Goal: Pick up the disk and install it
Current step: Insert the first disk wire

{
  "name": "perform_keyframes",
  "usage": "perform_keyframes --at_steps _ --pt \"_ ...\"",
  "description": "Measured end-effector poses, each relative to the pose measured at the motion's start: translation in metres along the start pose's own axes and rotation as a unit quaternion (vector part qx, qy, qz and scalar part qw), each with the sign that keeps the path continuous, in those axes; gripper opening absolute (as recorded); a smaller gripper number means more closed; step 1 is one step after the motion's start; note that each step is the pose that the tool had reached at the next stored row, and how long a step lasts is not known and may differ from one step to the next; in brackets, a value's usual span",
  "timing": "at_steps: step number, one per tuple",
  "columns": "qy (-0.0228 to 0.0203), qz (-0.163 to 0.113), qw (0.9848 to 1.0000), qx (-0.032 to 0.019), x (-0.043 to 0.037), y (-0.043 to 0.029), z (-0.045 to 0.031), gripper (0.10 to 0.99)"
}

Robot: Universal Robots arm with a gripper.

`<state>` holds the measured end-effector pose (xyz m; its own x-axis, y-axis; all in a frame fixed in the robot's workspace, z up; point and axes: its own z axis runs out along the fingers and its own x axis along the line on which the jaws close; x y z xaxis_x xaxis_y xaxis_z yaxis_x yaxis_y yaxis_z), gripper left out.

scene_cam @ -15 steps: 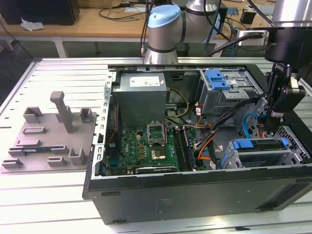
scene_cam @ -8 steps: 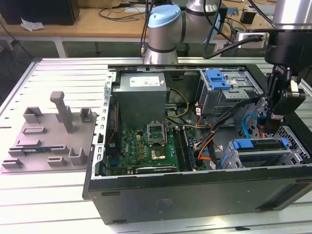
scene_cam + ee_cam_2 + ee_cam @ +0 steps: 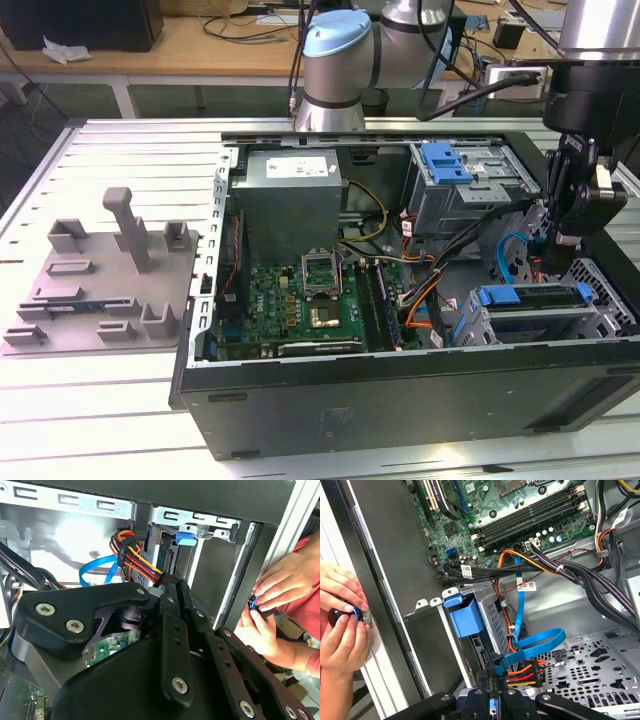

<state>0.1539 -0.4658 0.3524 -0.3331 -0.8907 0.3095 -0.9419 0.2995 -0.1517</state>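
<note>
Gripper point(image 3: 169, 586) sat nearest the lens in both wrist views: black linkage, fingers point(image 3: 175, 630) drawn together to a narrow close at the tips. Whether anything thin was pinched there could not be told. Tips stood just off the open end of the drive cage point(image 3: 490, 625), inside the computer case point(image 3: 400, 390).

Disk not made out for certain. A thin drive edge point(image 3: 167, 557) with a strip of green board showed upright in the cage's open end, just past the tips. Its broad faces were hidden by the cage, so whether it was the disk could not be told.

Blue latch point(image 3: 464, 614) sat on the cage's corner. Red, yellow, orange and black power leads point(image 3: 137, 560) ran past the cage end to a plug right beside the tips. A blue flat cable point(image 3: 540, 642) looped over the perforated floor beside the cage. Both crowded the way to the cage end. Motherboard point(image 3: 520, 510) lay beyond the cage.

Across the cage from the cables, past the dark case wall point(image 3: 405, 580), a person's hands point(image 3: 340, 625) held a small black-and-blue object. In the exterior view the grey holder point(image 3: 100, 280) with upright posts lay on the table point(image 3: 100, 420), outside the case and well apart from the cage, toward the exterior view's left.
</note>
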Motion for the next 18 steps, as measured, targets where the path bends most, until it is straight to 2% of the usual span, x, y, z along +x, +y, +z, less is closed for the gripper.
perform_keyframes --at_steps 5,8,12,15,18 --pt "-0.0062 -0.005 1.0000 -0.0020 0.0015 -0.0006 0.0005 0.165" --pt "-0.0091 -0.012 0.9999 -0.0006 0.0015 -0.0006 0.0008 0.165" --pt "-0.0136 -0.041 0.9990 0.0086 0.0016 -0.0007 0.0006 0.165" --pt "-0.0182 -0.070 0.9972 0.0179 0.0016 -0.0007 0.0007 0.165" --pt "-0.0189 -0.075 0.9968 0.0193 0.0014 -0.0007 0.0009 0.165"
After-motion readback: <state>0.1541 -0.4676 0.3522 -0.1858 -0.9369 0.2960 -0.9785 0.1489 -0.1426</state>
